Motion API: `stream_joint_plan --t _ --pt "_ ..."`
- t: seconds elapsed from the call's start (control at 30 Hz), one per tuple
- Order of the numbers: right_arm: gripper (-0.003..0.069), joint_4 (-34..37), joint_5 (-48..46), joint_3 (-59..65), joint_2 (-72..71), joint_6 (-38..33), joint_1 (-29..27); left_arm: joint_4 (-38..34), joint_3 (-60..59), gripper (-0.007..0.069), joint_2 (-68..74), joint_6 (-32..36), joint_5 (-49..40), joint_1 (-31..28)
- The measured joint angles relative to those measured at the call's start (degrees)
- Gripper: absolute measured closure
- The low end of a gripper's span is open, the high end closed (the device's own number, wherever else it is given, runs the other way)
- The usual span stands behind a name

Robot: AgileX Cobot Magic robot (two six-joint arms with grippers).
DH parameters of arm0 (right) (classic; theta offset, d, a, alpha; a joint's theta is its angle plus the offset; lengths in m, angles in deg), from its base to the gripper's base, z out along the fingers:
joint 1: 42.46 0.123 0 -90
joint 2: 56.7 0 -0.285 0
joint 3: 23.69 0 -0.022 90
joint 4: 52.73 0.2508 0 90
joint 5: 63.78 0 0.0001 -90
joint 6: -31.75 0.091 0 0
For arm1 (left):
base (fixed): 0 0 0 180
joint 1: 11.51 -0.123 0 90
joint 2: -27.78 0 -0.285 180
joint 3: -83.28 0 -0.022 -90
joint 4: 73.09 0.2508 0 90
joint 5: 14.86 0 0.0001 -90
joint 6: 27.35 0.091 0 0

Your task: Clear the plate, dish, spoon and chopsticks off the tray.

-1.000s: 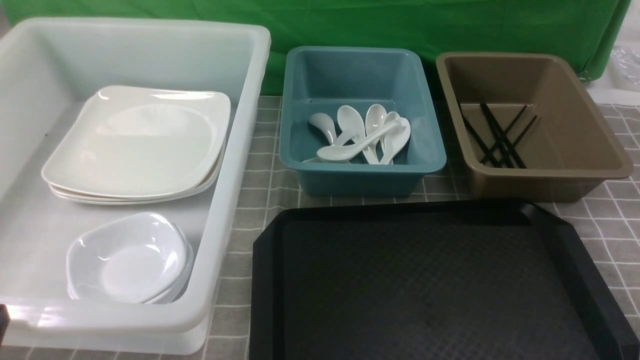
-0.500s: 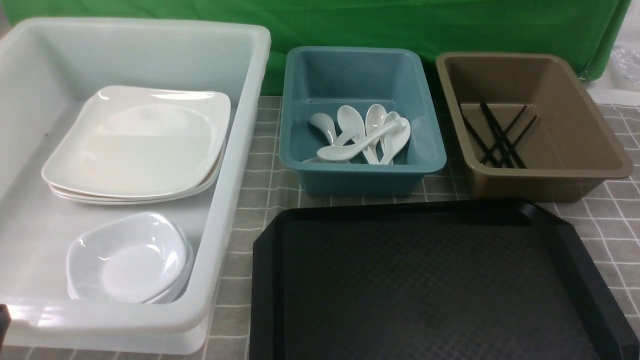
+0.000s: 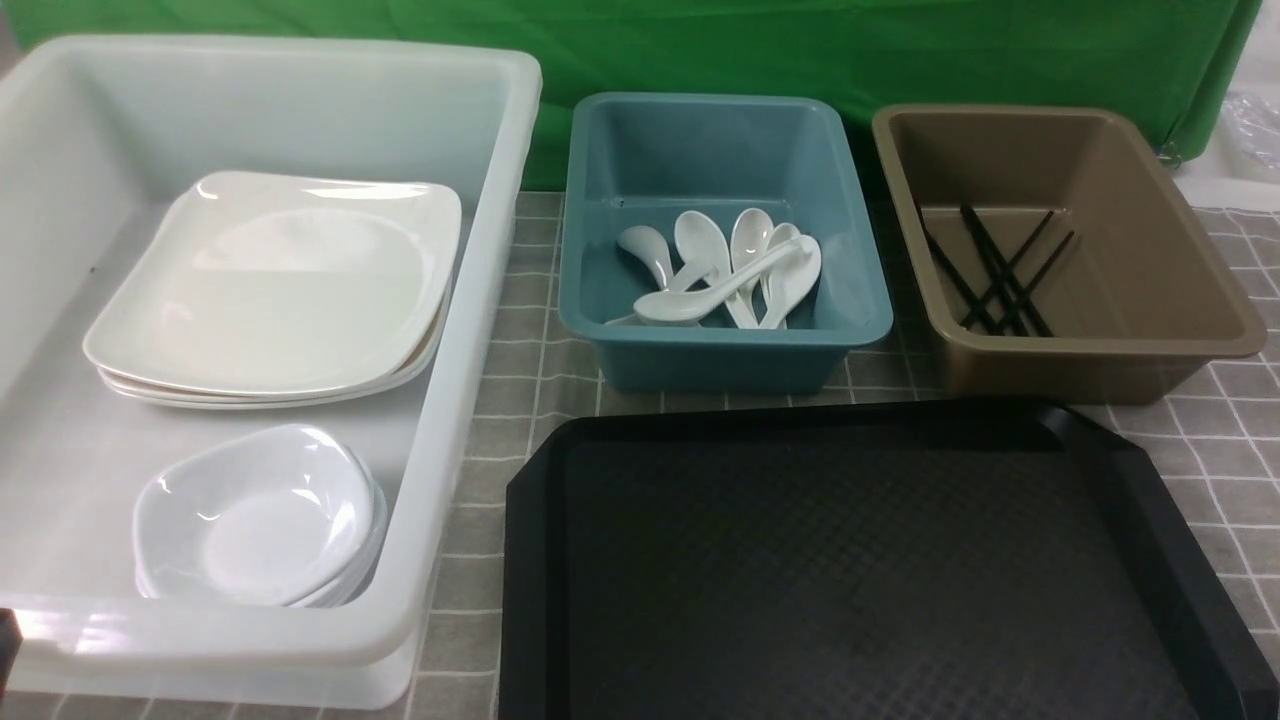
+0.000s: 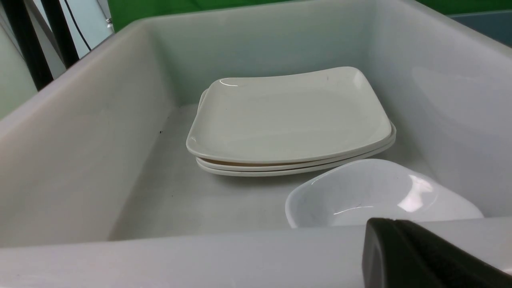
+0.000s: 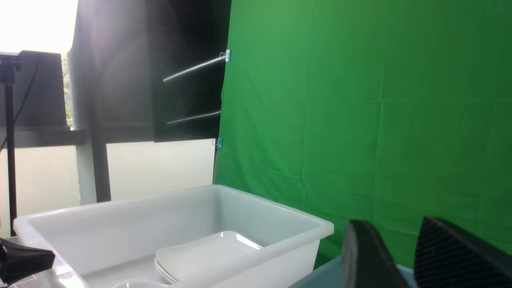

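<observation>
The black tray [image 3: 860,580] lies bare at the front right. A stack of white plates [image 3: 270,290] with the plate [image 4: 292,116] on top sits in the white tub [image 3: 470,300]. In front of it is a stack of small dishes [image 3: 260,520], the top dish [image 4: 372,192] just behind the tub's near rim. Several white spoons [image 3: 730,270] lie in the blue tub [image 3: 720,340]. Black chopsticks [image 3: 1000,270] lie crossed in the brown tub [image 3: 1100,350]. My left gripper [image 4: 394,221] is shut and empty at the white tub's near rim. My right gripper [image 5: 392,222] is open, holding nothing, raised toward the green backdrop.
The three tubs stand in a row behind and left of the tray on a grey checked cloth [image 3: 520,400]. A green backdrop [image 3: 700,50] closes off the back. The white tub's high walls enclose the plates and dishes.
</observation>
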Motion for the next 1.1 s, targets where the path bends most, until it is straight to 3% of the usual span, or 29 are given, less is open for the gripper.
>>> stream_joint_plan --t 0.33,0.43,0.5,0.6,0.9,1.0,1.1 --pt "0.0421 1.0 0.0 0.0 0.0 -0.1 0.0 0.1 0.0 0.0622 0.0 0.0 0.0 0.0" --pt "0.0421 7.3 -0.1 0.2 0.0 -2.4 0.0 0.1 0.0 0.0622 0.0 0.0 0.0 0.0" --pt "0.0421 17.0 -0.1 1.0 0.0 -12.0 0.0 0.1 0.0 0.0622 0.0 0.0 0.0 0.0" --pt "0.0421 26.4 -0.2 1.7 0.0 -19.8 0.0 0.1 0.0 0.0622 0.0 0.0 0.0 0.0" --pt "0.0421 30.8 -1.8 3.2 -1.6 -23.5 -0.7 0.8 0.0 0.0622 0.0 0.0 0.0 0.0" --pt "0.0421 30.9 -2.5 7.6 -4.4 -24.3 -5.9 0.8 0.0 0.0622 0.0 0.0 0.0 0.0" --pt "0.0421 31.0 -2.5 15.8 -5.6 -25.5 -18.7 0.8 0.0 0.0622 0.0 0.0 -0.1 0.0"
